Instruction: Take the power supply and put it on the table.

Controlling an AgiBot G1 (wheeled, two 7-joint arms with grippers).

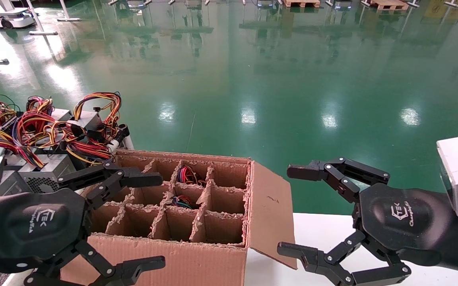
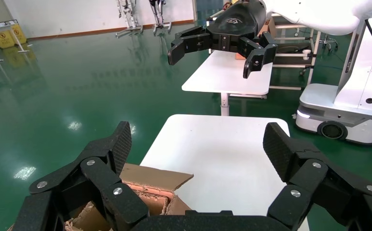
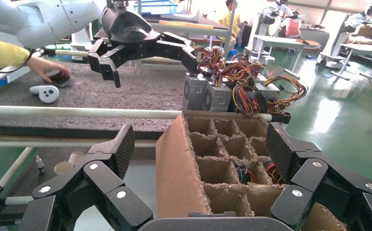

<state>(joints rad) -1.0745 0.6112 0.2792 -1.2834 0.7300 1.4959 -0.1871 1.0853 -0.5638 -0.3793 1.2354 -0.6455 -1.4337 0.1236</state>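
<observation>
Several grey power supplies (image 1: pixel 48 169) with red, yellow and black wire bundles are piled at the far left, on the dark speckled table (image 3: pixel 126 91) behind its white rail (image 3: pixel 78 112). Wire bundles (image 1: pixel 188 175) also show in two cells of the brown divided carton (image 1: pixel 181 254); the boxes under them are hidden. My left gripper (image 1: pixel 161 220) hangs open over the carton's left side, holding nothing. Over the white tabletop (image 1: pixel 332 230), right of the carton's flap, my right gripper (image 1: pixel 284 210) is open and empty.
A person's hand (image 3: pixel 49 72) and a white controller (image 3: pixel 46 93) rest on the speckled table. The carton's open flap (image 1: pixel 270 206) sticks out to the right. Green floor lies beyond, with another robot base (image 2: pixel 348 110) and a white table (image 2: pixel 232 72) farther off.
</observation>
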